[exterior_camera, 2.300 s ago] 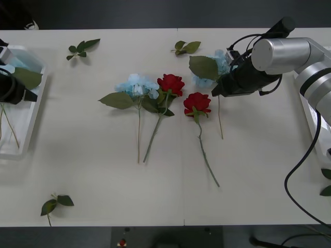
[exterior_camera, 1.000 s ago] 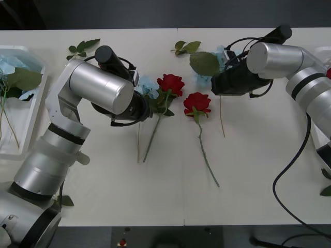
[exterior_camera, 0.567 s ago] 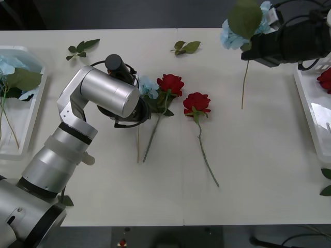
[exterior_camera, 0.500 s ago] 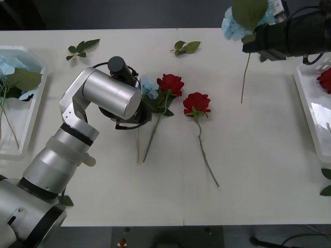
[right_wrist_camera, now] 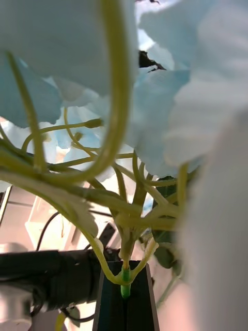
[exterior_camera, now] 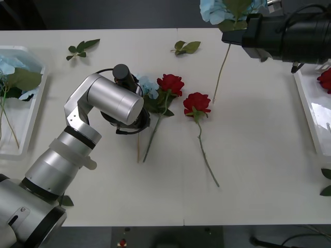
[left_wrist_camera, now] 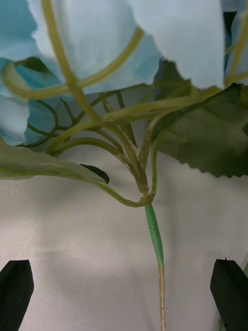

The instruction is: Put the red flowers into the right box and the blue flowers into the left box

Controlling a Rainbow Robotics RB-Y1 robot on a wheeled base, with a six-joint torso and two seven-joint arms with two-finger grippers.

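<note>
Right pincer (exterior_camera: 227, 37), at 1 o'clock over the counter (exterior_camera: 258, 155), is clamped on a blue hydrangea stem (exterior_camera: 221, 67) that dangles free. Carried toward the right box (exterior_camera: 310, 111), it would land wrong; the left box (exterior_camera: 31, 111) sits at 9 o'clock. Left pincer (left_wrist_camera: 124, 289), spread wide, straddles a second blue hydrangea (left_wrist_camera: 103, 77) at counter centre; closing off-line could miss the thin stem or drag the touching red rose (exterior_camera: 170, 83).

The long cream-white table (exterior_camera: 248, 170) bears two red roses (exterior_camera: 170, 83) (side by side), loose green leaf sprigs (exterior_camera: 83, 47), and white trays (exterior_camera: 20, 139).

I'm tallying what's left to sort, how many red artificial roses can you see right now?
3: two red artificial roses lie mid-table, and one sits in the white plastic tray at the right edge. More there may be hidden.
</note>
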